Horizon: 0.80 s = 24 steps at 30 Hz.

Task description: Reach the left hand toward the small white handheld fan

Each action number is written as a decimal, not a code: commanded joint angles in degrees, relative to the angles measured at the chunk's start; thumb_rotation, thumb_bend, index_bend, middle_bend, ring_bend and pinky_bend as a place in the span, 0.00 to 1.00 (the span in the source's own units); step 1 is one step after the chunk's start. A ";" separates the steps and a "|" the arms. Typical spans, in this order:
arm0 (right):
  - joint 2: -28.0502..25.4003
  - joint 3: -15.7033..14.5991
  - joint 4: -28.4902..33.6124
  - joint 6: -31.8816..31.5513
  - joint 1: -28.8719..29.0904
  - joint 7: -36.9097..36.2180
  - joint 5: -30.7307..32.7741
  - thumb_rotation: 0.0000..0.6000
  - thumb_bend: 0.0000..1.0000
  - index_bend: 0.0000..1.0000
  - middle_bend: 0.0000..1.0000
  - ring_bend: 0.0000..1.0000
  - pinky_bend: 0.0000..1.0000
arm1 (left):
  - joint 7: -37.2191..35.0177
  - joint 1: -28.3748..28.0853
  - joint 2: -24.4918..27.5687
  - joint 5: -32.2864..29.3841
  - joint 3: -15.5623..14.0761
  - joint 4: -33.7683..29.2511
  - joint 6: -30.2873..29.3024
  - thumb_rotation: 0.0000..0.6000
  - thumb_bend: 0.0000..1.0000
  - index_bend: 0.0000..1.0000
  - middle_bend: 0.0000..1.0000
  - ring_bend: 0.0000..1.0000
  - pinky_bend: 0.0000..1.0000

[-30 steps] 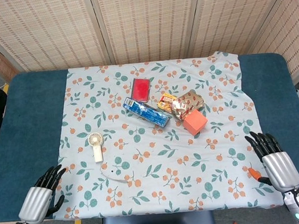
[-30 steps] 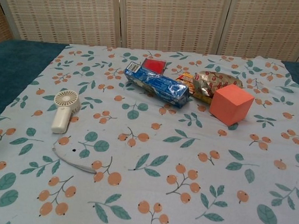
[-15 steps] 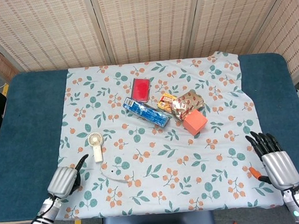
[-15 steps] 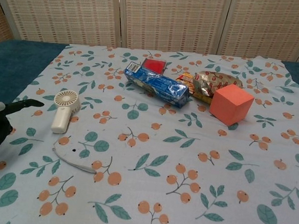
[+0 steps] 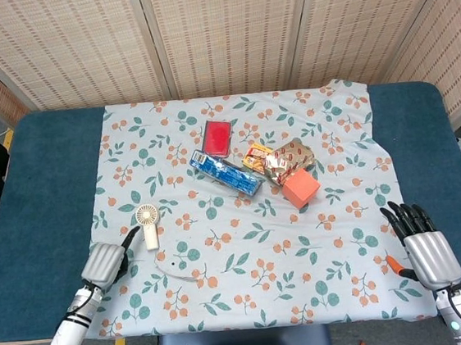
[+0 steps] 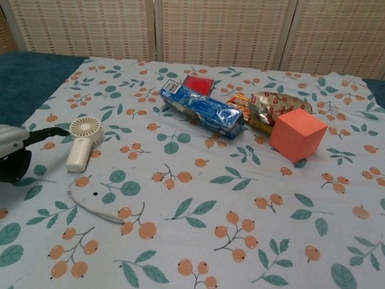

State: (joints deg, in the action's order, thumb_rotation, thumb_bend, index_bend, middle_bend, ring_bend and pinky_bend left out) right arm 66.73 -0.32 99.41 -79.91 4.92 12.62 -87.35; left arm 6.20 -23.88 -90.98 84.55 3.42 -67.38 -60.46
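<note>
Your left hand (image 6: 3, 152), ribbed silver with black fingers, is hovering just left of the small white fan (image 6: 82, 141), one finger stretched toward it, holding nothing. The fan is lying on the leaf-printed cloth (image 5: 248, 261) with its round grille upward. Your right hand (image 5: 420, 243) is resting spread.

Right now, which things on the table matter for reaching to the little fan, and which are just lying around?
Part of the job:
white fan
left hand, empty, one finger pointing at the fan

Just lying about:
blue packet
red card
shiny snack bag
orange cube
white cord
right hand, open at the table's edge
</note>
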 commanded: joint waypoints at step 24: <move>-0.57 0.05 0.43 -0.66 -0.18 -0.25 -0.01 1.00 0.16 0.00 0.00 0.00 0.00 | 2.51 -2.36 -1.51 -1.41 -1.54 0.00 0.94 1.00 1.00 0.00 0.96 0.83 0.87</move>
State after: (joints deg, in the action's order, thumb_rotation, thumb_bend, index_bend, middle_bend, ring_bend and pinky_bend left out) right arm 66.15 -0.27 99.84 -80.57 4.74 12.38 -87.35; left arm 8.70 -26.23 -92.49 83.15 1.88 -67.39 -59.54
